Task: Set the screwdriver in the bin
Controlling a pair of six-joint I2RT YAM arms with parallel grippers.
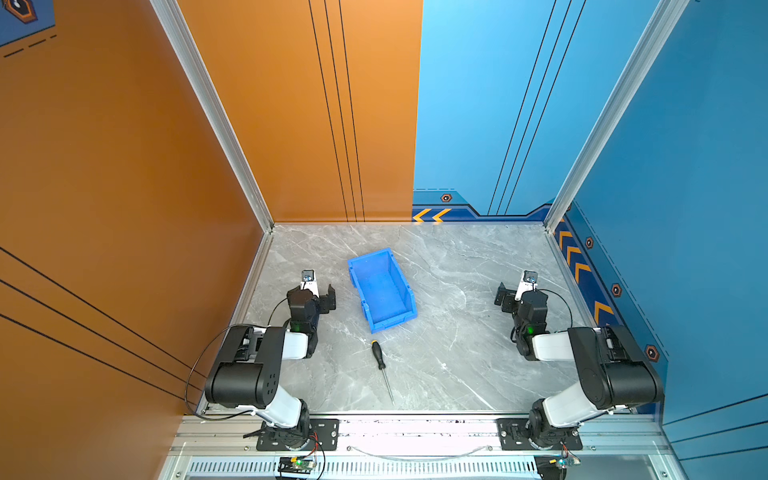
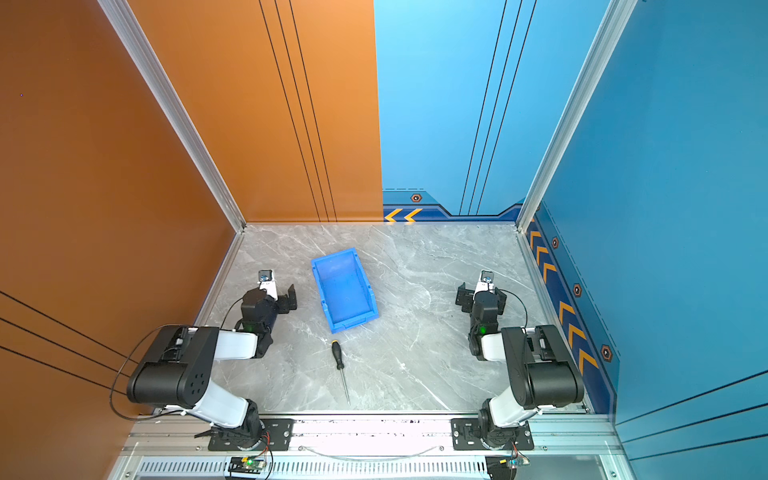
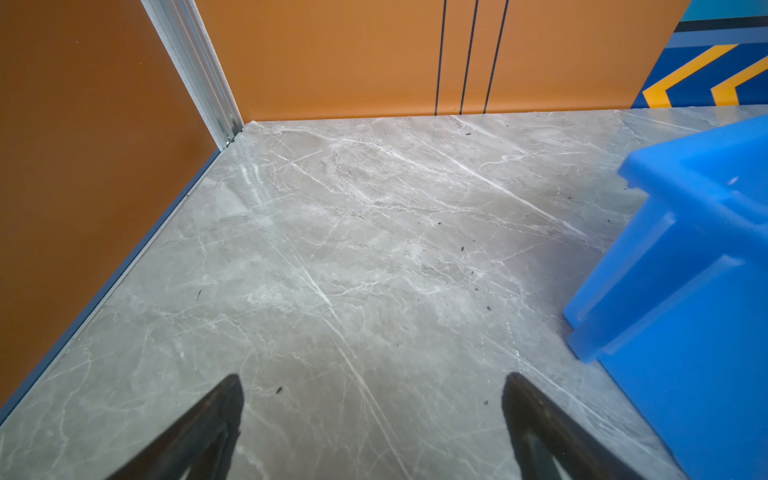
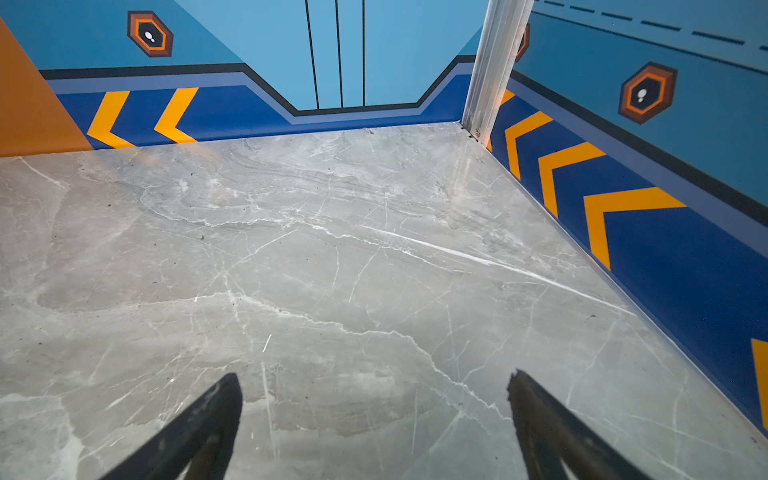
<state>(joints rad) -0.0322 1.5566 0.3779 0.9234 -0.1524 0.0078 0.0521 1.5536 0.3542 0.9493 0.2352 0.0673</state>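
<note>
- The grey marble-patterned tabletop (image 1: 457, 353) fills the booth floor. Orange panels (image 1: 124, 166) stand on the left and blue panels (image 1: 685, 166) on the right.
- The black-and-white left arm (image 1: 249, 370) and right arm (image 1: 611, 370) crouch low at either side, well apart.
- The bright blue rectangular plastic bin (image 1: 384, 291) (image 2: 345, 289) stands upright left of the middle, its blue floor bare and its cut-down wall facing the near edge. The left wrist view catches only a corner and one side wall (image 3: 685, 270); the frame edge cuts off the rest.
- The left gripper (image 3: 372, 382) is released, jaws spread wide over bare marble, near the bin's left wall but not touching it. Its fingers look dark and blurred and are cut off at the frame edge.
- The right gripper (image 4: 374, 376) is likewise spread wide and holds nothing, well apart from the bin.
- The slim black-handled screwdriver (image 1: 383, 371) (image 2: 340, 368) lies flat just in front of the bin's low wall, apart from it. Its yellow cap points toward the bin. The thin silver shaft fades into the marble veins, so the tip is hard to pick out. Only the top views show it.
</note>
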